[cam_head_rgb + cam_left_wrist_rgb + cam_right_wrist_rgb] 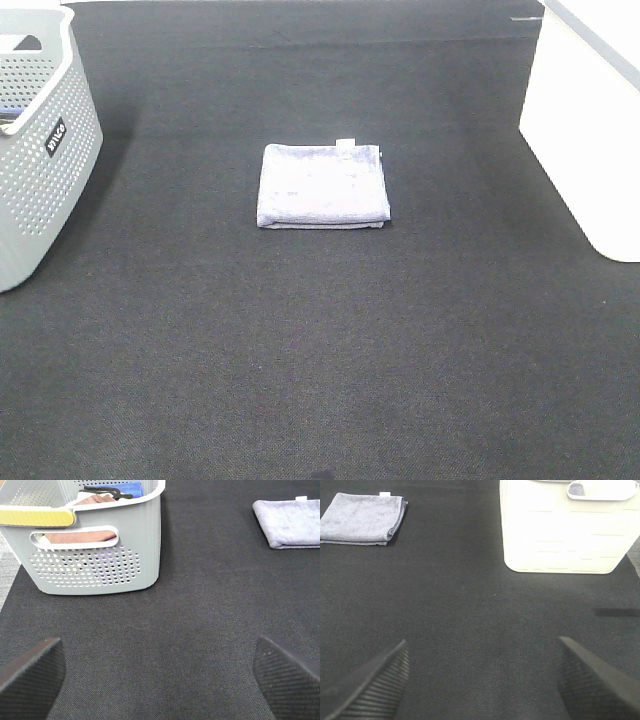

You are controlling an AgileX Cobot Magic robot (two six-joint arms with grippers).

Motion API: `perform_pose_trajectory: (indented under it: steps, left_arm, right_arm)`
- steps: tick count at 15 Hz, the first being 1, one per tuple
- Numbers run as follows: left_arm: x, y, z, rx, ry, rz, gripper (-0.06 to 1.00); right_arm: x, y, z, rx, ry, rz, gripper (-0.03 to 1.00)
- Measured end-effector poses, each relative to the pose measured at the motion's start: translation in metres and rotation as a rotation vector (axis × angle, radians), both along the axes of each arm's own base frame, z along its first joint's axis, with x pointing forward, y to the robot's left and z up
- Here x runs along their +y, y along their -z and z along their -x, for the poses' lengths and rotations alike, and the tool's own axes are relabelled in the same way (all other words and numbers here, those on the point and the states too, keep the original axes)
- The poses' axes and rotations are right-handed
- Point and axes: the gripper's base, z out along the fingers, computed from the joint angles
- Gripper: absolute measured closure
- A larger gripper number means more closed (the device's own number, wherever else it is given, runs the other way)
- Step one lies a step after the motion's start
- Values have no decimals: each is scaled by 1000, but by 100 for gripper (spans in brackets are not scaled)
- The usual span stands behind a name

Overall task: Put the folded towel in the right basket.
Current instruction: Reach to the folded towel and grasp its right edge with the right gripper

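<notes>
Where the 2 wrist cameras look out over the dark mat [320, 390], we see the left gripper [159, 675] spread wide, its 2 ribbed fingers [30, 677] far apart with only bare mat between them, gripping nothing. The right gripper [482, 680] is spread less wide and likewise has hold of nothing. The folded towel [323, 186] lies flat on the mat, well ahead of the left gripper and off toward the right arm's side. From the right gripper it sits well ahead and toward the left arm's side. The right basket [560, 535] stands ahead of the right gripper, well apart from the towel. A grey perforated basket [100, 565], with brown cloth and something blue inside, stands ahead of the left gripper.
</notes>
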Motion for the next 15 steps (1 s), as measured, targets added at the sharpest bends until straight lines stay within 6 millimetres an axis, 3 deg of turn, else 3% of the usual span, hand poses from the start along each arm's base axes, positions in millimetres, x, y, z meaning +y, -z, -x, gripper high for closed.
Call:
perform_pose_trajectory:
  steps: [15]
  left_arm:
    - [0,0,0,0,0,0,-3]
  right_arm:
    - [0,0,0,0,0,0,21]
